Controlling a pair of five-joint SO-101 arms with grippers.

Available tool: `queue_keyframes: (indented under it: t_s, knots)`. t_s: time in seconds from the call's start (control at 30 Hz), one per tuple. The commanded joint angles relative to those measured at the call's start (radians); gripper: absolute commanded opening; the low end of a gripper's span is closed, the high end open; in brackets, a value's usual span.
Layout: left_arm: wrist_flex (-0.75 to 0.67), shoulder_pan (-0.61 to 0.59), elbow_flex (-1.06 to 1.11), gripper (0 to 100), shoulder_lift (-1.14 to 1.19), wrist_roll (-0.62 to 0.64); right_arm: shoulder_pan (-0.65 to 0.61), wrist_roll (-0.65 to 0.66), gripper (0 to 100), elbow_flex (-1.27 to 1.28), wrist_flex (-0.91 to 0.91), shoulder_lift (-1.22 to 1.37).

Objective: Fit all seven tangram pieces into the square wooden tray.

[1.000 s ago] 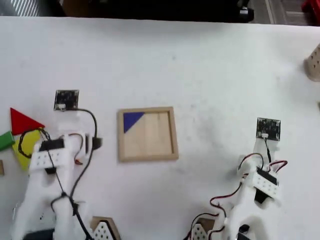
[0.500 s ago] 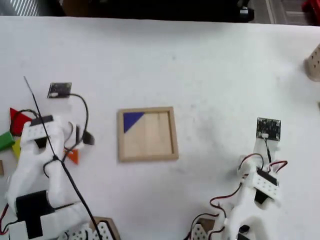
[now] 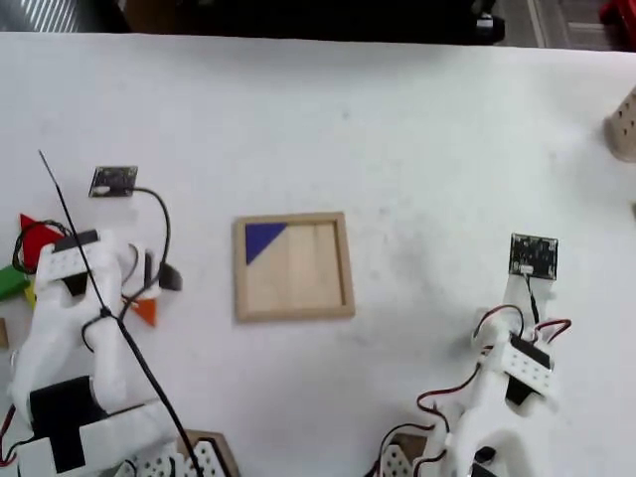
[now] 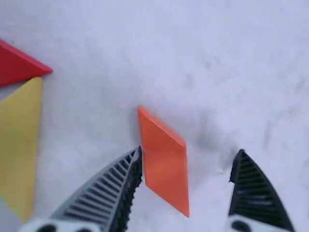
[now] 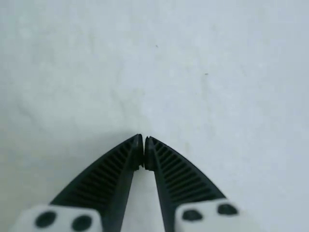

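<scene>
The square wooden tray [image 3: 294, 298] lies mid-table with a blue triangle [image 3: 260, 238] in its far-left corner. Left of it, my left gripper [image 3: 157, 278] [image 4: 188, 154] hangs open just above an orange parallelogram [image 3: 145, 312] [image 4: 164, 162]. The piece lies flat between the jaws, close against one finger [image 4: 120, 186]. A red triangle [image 3: 35, 241] [image 4: 21, 65], a yellow piece [image 3: 30, 293] [image 4: 19, 140] and a green piece [image 3: 10, 283] sit at the left edge, partly hidden by the arm. My right gripper [image 5: 144, 140] [image 3: 517, 390] is shut and empty near the front right.
Small circuit boards [image 3: 113, 181] [image 3: 534, 255] ride on cables from each arm. A pegged wooden block [image 3: 624, 124] stands at the far right edge. A tan piece [image 3: 3, 333] peeks in at the left edge. Bare white table surrounds the tray.
The left arm has swung left and toward the table's far side, uncovering the orange parallelogram, and now hangs over it. The right arm has not moved.
</scene>
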Motion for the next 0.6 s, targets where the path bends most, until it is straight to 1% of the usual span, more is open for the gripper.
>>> queue_keyframes:
  t_s: [0.0, 0.07, 0.2, 0.3, 0.57]
  knots:
    - [-0.005, -0.025, -0.043, 29, -0.001, -0.044, -0.010, 0.017, 2.1, -0.005, -0.018, -0.027]
    - [-0.021, -0.028, -0.037, 29, -0.001, -0.097, -0.010, 0.017, 2.1, -0.005, -0.018, -0.027]
    - [-0.031, -0.022, -0.038, 26, 0.005, -0.149, -0.010, 0.017, 2.1, -0.005, -0.018, -0.027]
    - [-0.043, -0.022, -0.063, 25, 0.054, -0.173, -0.010, 0.017, 2.1, -0.005, -0.018, -0.027]
    - [0.130, -0.025, -0.298, 25, 0.278, -0.183, -0.010, 0.017, 2.1, -0.005, -0.019, -0.027]
